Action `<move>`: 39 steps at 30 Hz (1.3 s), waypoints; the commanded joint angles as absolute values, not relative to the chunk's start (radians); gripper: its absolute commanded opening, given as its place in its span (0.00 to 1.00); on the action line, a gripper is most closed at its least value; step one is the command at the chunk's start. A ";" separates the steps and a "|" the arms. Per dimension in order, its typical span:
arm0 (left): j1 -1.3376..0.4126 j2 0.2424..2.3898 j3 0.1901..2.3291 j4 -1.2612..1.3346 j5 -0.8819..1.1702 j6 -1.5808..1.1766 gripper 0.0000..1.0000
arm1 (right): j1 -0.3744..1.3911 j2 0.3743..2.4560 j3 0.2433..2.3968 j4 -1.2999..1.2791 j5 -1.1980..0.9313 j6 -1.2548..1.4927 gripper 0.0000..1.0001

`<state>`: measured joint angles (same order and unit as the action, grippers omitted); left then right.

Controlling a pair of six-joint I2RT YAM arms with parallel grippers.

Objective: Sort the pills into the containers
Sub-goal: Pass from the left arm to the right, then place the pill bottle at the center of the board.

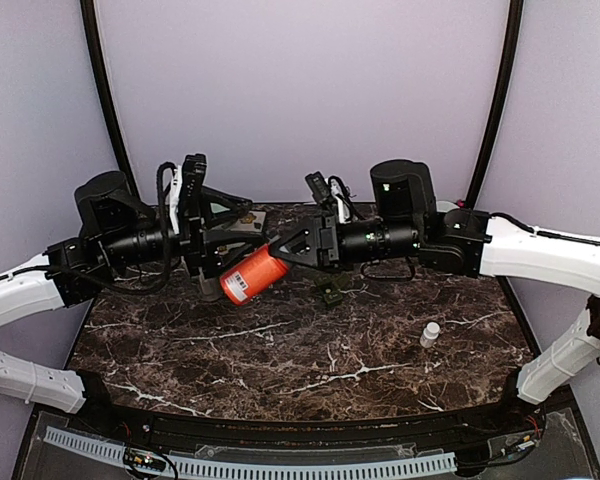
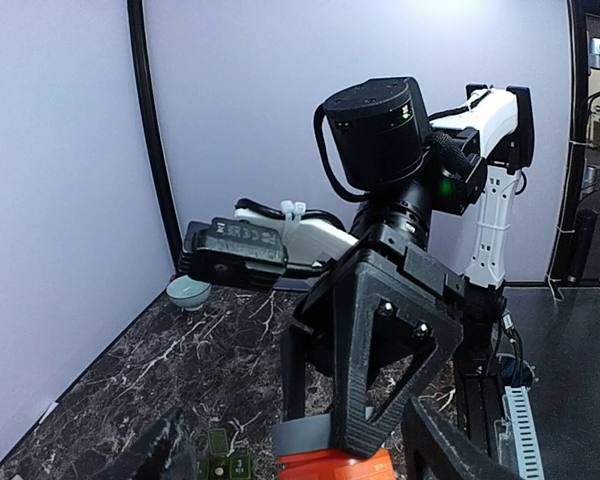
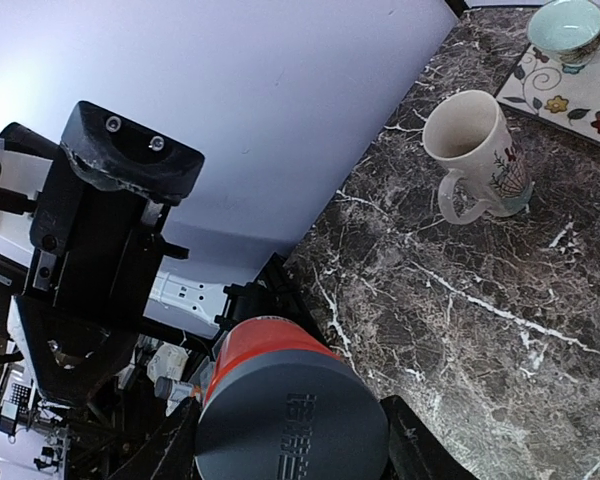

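Observation:
An orange pill bottle with a grey cap is held tilted in the air above the back of the marble table. My right gripper is shut on its cap end. In the right wrist view the grey cap fills the space between my fingers. My left gripper is open at the bottle's other side. In the left wrist view the bottle sits between its spread fingers, with a gap on the left. A small white bottle stands at the right. A green pill organizer lies under the arms.
A patterned mug stands on the table near a floral mat holding a pale green bowl. Another bowl shows in the left wrist view by the wall. The organizer lies below the right gripper.

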<state>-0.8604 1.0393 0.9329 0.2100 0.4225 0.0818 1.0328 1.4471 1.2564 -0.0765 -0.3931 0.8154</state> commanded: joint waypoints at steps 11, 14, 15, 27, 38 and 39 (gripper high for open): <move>-0.859 0.959 0.876 0.242 0.252 0.055 0.73 | 0.900 1.356 1.325 -0.506 0.117 0.487 0.00; -0.859 0.958 0.869 0.240 0.250 0.051 0.73 | 0.830 1.339 1.298 -0.566 0.209 0.449 0.00; -0.859 0.961 0.868 0.239 0.250 0.050 0.73 | 0.808 1.337 1.292 -0.588 0.237 0.435 0.00; -0.860 1.004 0.866 0.240 0.266 0.048 0.73 | 0.557 1.435 1.182 -0.643 0.426 0.291 0.00; -0.859 1.023 0.839 0.256 0.268 0.051 0.73 | 0.499 1.584 1.164 -0.570 0.461 0.253 0.00; -0.859 1.023 0.838 0.256 0.268 0.050 0.73 | 0.498 1.586 1.164 -0.564 0.464 0.253 0.00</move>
